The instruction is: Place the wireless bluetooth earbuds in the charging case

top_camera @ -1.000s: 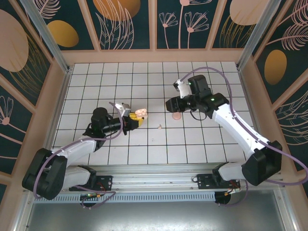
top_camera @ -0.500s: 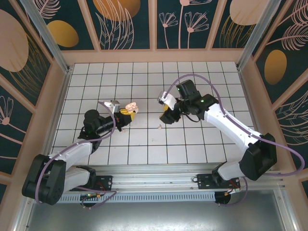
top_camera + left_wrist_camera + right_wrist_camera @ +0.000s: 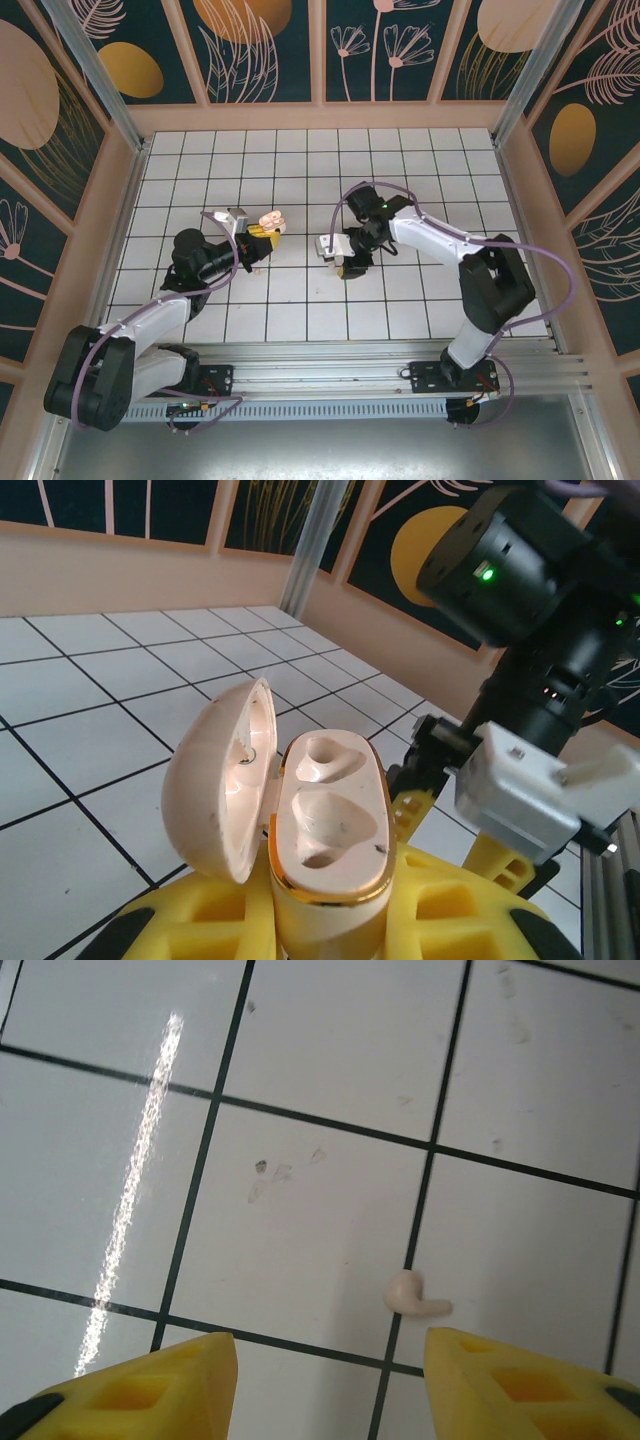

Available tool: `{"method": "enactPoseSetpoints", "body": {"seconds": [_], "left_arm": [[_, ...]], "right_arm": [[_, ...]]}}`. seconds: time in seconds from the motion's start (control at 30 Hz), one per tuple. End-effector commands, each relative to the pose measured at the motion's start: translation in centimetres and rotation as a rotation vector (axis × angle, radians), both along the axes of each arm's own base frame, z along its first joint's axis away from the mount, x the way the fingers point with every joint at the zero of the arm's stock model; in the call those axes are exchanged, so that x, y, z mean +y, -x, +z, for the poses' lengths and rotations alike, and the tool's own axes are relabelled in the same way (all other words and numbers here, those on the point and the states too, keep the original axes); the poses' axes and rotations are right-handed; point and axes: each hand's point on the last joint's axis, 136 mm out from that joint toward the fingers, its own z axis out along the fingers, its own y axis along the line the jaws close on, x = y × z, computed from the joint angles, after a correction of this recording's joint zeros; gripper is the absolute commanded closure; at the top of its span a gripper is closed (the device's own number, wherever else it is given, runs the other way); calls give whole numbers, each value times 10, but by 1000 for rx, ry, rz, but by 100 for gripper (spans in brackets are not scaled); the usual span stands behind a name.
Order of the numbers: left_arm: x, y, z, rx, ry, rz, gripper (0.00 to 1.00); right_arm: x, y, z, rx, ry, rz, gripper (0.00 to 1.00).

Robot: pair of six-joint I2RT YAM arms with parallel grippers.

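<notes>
My left gripper (image 3: 330, 925) is clamped on the charging case (image 3: 325, 820) and holds it up, lid open and both sockets empty, ready to receive. My right gripper (image 3: 330, 1375) hangs half-open over one earbud (image 3: 412, 1295) lying on the tiled table (image 3: 300, 150); I judge this is to pick it.

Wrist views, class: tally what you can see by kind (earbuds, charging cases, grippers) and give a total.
earbud: 1, lying on the tiles
charging case: 1, open, both sockets empty
grippers: 2, the left gripper and the right gripper
Total: 4
</notes>
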Motion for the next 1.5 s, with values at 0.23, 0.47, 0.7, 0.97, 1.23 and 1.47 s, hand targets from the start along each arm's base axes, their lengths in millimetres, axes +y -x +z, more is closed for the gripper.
{"method": "enactPoseSetpoints", "body": {"seconds": [0.23,0.47,0.7,0.97,1.23,1.47], "left_arm": [[1,-3,2,-6,0,6,81],[1,-4,4,-6,-11,3,81],[1,-6,5,-9,-22,9,81],[1,-7,5,-4,-26,12,81],[1,-7,6,-5,-26,10,81],[1,-7,8,-8,-27,12,81]], "right_arm": [[15,-17,-31,-43,22,131,46],[22,-27,-46,-15,25,129,46],[20,-38,-60,55,47,68,47],[11,-33,-69,104,82,36,50],[1,-27,-74,148,120,-19,57],[-3,-25,-70,163,140,-69,58]]}}
